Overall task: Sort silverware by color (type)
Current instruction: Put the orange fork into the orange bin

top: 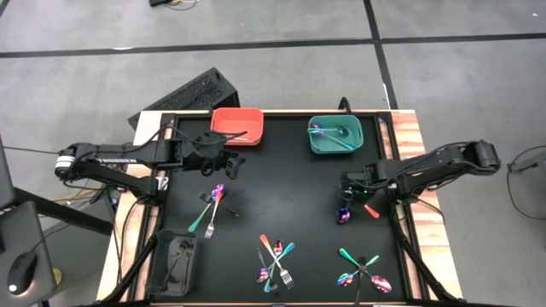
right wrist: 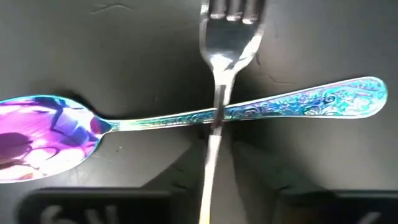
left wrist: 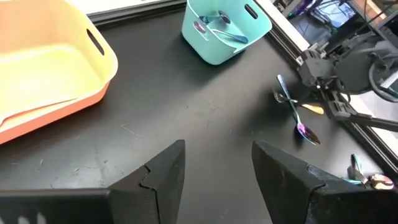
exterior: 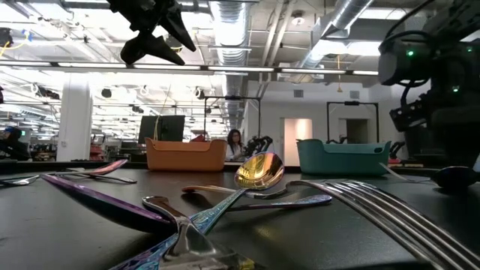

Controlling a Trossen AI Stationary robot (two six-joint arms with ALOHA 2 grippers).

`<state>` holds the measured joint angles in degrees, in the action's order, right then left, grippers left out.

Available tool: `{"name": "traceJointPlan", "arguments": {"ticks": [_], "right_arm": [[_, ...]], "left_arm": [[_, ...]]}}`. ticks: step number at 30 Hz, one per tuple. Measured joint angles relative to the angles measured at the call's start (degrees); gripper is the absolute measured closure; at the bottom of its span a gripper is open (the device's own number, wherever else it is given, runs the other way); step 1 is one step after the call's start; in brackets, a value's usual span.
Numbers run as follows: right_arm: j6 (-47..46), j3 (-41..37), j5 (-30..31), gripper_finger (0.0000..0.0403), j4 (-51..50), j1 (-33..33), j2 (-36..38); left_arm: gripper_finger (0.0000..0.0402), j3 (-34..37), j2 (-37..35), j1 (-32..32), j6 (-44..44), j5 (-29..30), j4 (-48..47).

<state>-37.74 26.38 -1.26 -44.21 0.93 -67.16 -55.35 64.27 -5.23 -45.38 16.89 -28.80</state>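
Observation:
My right gripper point(top: 348, 194) is low over the mat at the right, closing on a silver fork point(right wrist: 219, 68). The fork lies across the handle of an iridescent purple spoon point(right wrist: 186, 118), which also shows in the high view point(top: 344, 214). My left gripper point(left wrist: 217, 158) is open and empty. It hangs above the mat in front of the red bin point(top: 237, 125), and shows in the high view point(top: 229, 162). The teal bin point(top: 334, 136) holds iridescent spoons point(left wrist: 217, 28). More silverware lies in piles at the mat's left point(top: 212, 209), near middle point(top: 275, 260) and near right point(top: 363, 271). My right gripper has the fork's handle point(right wrist: 212, 155) between its two fingers point(right wrist: 186, 165), which come from above, along the handle. The fork's neck crosses over the spoon's handle point(right wrist: 217, 115). I cannot tell whether the fork rests on the spoon or is lifted off it.
A black bin point(top: 175, 260) with dark pieces stands at the near left corner. A raised frame point(top: 401, 213) borders the mat. Bare mat lies between the two arms point(top: 281, 188). A large black box stands beyond the far left corner.

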Motion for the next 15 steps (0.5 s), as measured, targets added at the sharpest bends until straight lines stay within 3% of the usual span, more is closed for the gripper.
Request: {"name": "traceJointPlan", "arguments": {"ticks": [5,12,15], "right_arm": [[0.61,2.01,-0.05,0.0386,-1.12,-0.04,-1.03],[4.46,13.20,-0.33,0.0391,1.60,0.01,-0.47],[10.41,19.46,1.00,0.0395,9.99,0.90,-1.43]], "left_arm": [[0.0229,0.00,0.00,-0.02,-0.81,-2.95,-0.02],[0.0229,0.07,-1.21,0.10,-1.65,-13.35,0.07],[0.0229,0.07,-3.05,0.93,-1.51,-14.63,0.25]]}}
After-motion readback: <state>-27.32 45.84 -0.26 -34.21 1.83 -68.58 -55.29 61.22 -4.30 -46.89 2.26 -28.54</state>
